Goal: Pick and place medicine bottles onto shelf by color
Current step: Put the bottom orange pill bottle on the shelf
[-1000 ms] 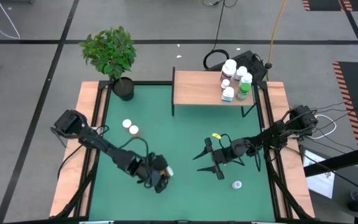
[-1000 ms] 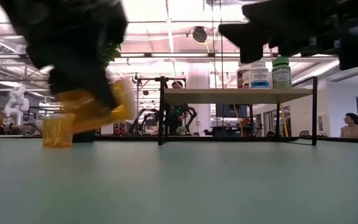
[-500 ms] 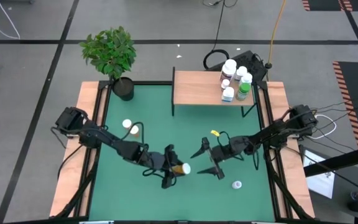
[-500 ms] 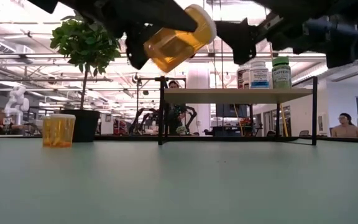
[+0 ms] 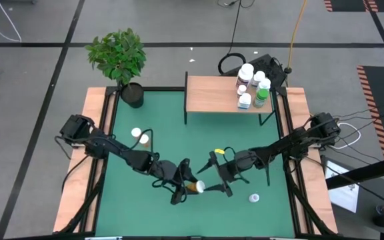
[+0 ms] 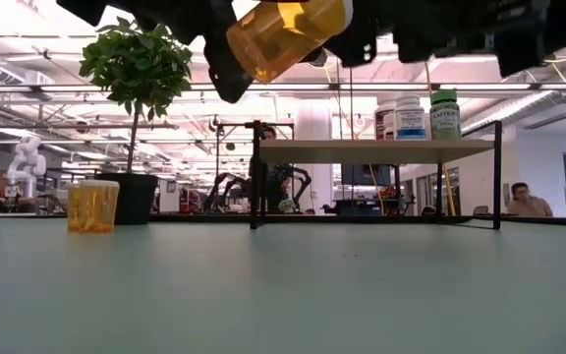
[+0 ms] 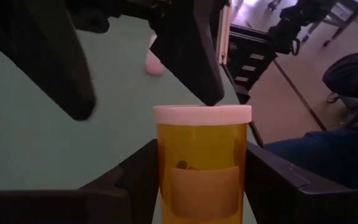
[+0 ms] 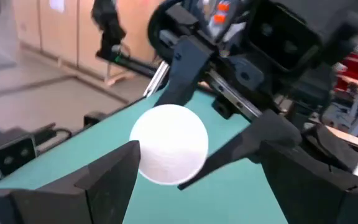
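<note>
One amber bottle point(image 7: 202, 165), pills inside

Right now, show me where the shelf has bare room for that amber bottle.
The shelf is bare across its left and middle, up to the bottle cluster crowding its right end. The left pincer holds the amber bottle above the green table.

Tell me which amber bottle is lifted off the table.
The amber bottle gripped by the left tool, its white cap facing the open right tool. The other amber bottle stands on the table.
</note>
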Robot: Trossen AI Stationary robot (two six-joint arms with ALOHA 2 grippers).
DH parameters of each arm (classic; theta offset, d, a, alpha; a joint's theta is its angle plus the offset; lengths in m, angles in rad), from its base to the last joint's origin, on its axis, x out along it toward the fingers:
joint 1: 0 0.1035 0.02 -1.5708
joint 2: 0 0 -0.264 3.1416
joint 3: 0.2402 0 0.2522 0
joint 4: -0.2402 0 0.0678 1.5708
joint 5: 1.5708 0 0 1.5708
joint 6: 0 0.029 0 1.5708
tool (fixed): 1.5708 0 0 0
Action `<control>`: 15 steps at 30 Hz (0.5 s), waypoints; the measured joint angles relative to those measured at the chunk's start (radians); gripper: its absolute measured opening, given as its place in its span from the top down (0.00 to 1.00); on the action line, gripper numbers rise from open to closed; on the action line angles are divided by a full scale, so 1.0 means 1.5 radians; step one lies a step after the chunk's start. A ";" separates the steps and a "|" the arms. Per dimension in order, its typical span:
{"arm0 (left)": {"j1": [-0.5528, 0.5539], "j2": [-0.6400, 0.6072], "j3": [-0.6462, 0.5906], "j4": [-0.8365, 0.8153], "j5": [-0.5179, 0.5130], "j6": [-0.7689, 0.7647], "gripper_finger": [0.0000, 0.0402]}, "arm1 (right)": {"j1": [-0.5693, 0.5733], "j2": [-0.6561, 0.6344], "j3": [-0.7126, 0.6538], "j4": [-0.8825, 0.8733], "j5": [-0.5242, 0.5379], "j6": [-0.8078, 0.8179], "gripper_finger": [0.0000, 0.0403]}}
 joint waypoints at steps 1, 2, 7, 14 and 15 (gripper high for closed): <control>-0.001 0.001 0.000 0.003 0.002 0.000 0.50 | 0.001 0.000 0.014 -0.021 -0.006 -0.008 0.19; -0.002 0.001 0.000 0.004 0.002 0.000 0.50 | 0.001 0.000 0.025 -0.037 -0.009 -0.014 0.19; -0.003 0.001 0.000 0.007 0.000 0.000 0.50 | 0.001 -0.001 0.035 -0.051 -0.053 -0.022 0.21; -0.004 0.001 0.001 0.011 -0.007 0.001 0.50 | 0.002 0.001 0.036 -0.067 -0.091 -0.040 0.25; -0.003 0.001 0.001 0.012 -0.007 0.003 0.50 | 0.002 0.001 0.036 -0.067 -0.089 -0.041 0.26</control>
